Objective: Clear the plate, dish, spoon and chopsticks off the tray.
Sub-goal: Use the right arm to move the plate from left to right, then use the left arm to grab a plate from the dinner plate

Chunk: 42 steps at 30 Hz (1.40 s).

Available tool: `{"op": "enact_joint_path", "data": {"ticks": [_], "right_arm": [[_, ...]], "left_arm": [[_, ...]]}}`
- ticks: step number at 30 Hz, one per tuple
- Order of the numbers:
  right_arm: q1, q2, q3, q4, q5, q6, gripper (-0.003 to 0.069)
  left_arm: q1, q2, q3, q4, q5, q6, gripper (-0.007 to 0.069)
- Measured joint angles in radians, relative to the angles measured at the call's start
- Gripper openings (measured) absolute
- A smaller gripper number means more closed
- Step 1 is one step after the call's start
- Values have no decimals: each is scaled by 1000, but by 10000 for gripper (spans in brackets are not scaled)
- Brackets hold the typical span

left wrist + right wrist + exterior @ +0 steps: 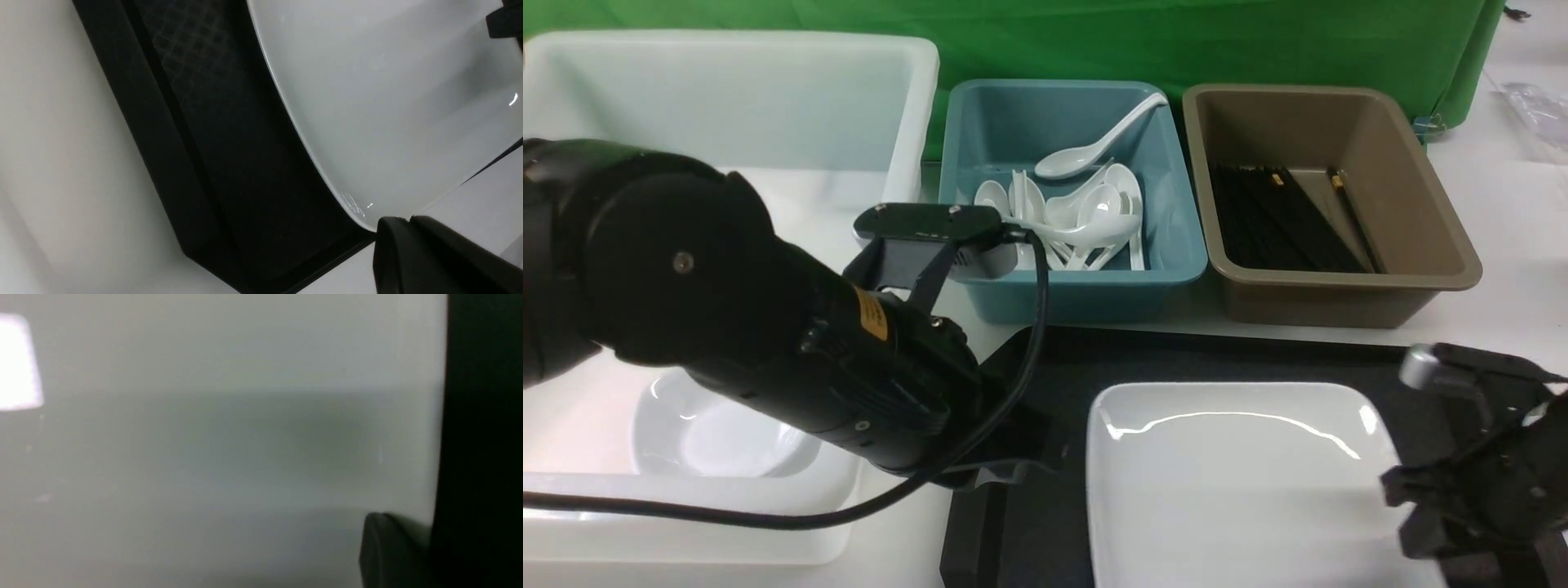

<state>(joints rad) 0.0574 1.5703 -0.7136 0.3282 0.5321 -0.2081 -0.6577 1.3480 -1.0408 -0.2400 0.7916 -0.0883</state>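
Across the lower right of the front view, the plate lies flat on the tray, its glossy floor catching a curved streak of light. Black tray floor shows to the left of the plate and along its upper edge. The left gripper is raised over the tray's left part, just beside the plate's left edge; the bulky arm hides most of it. The left wrist view shows two dark fingertips shut together close to a rounded plate corner, with the tray's grid floor beside it.

At the lower right corner, the right gripper hangs at the plate's right edge (its jaw gap is not readable). The right wrist view is a blurred white surface with a dark band along one side.

Along the upper middle, white spoons lie piled in a blue bin, and black chopsticks lie in a brown bin to its right. At lower left, a white dish rests in a white tub.
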Motion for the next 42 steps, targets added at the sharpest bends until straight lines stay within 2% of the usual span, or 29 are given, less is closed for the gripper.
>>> {"op": "enact_joint_path", "data": {"ticks": [2, 3, 4, 9, 10, 13, 17, 20, 25, 27, 28, 30, 31, 32, 33, 37, 42], "right_arm": [[-6, -1, 0, -12, 11, 4, 118], [-10, -3, 0, -29, 24, 8, 146], [-10, -3, -1, -39, 37, 8, 186], [-12, -39, -23, -69, 145, 4, 475], [-12, -65, -28, -72, 170, 3, 502], [-12, -166, -32, -76, 223, 0, 510], [-3, -308, -35, -78, 260, -1, 468], [12, -442, -37, -77, 274, -10, 430], [25, -642, -37, -77, 278, -20, 417], [25, -674, -37, -77, 279, -20, 417], [25, -678, -37, -77, 279, -20, 417], [25, -694, -37, -77, 279, -20, 416], [25, -694, -37, -77, 280, -20, 416], [25, -694, -37, -77, 281, -20, 416], [25, -694, -37, -77, 282, -20, 416], [25, -694, -37, -77, 282, -21, 416], [25, -694, -37, -77, 282, -22, 416]], "left_arm": [[0, 8, 0, -10, -9, 0, 1], [0, 28, -4, -21, -20, 1, 1], [0, 47, -16, -21, -19, 1, 1], [0, 177, -169, -9, 36, 4, 1], [0, 201, -202, -4, 47, 6, 1], [0, 301, -314, 5, 80, 27, 4], [0, 406, -413, 7, 110, 35, 20], [0, 497, -489, 32, 130, 50, 61], [0, 648, -601, 110, 134, 59, 260], [0, 684, -627, 126, 115, 59, 356], [0, 691, -630, 129, 112, 59, 365], [0, 728, -650, 137, 56, 70, 487], [0, 733, -650, 138, 51, 74, 495], [0, 753, -652, 138, 25, 88, 553], [0, 764, -652, 136, 19, 88, 575], [0, 803, -652, 98, 12, 105, 600], [0, 836, -652, 36, 7, 135, 571]]}}
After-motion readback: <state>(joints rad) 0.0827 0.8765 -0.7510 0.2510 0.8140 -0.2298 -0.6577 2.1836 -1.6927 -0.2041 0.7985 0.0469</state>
